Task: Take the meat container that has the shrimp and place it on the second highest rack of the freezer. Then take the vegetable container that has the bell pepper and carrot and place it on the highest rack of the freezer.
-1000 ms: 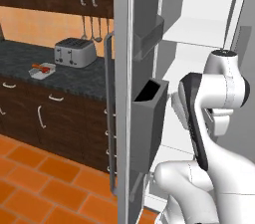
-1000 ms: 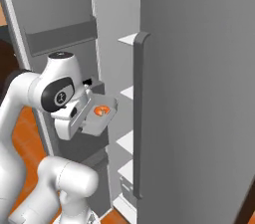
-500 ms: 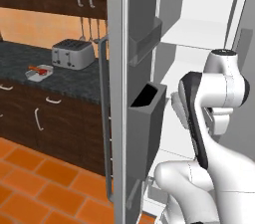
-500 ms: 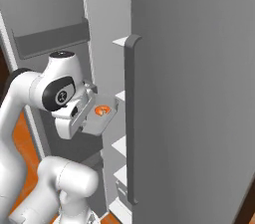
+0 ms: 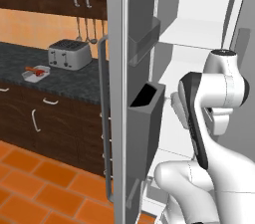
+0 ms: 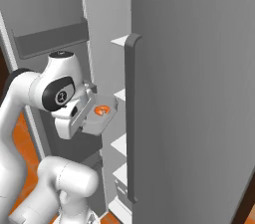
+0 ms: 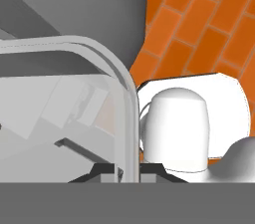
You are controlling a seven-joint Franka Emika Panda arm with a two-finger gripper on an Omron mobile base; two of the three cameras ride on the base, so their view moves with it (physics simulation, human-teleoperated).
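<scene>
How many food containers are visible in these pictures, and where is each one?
2. The shrimp container is held at the gripper, in front of the open freezer. The vegetable container sits on the dark counter, left of the toaster. Others may be hidden.

Silver toaster (image 5: 68,54) on dark speckled counter (image 5: 74,81), against the wall. Utensils (image 5: 83,31) hang just above it. Dark lower cabinets (image 5: 45,123), orange tile floor (image 5: 35,188).
</scene>
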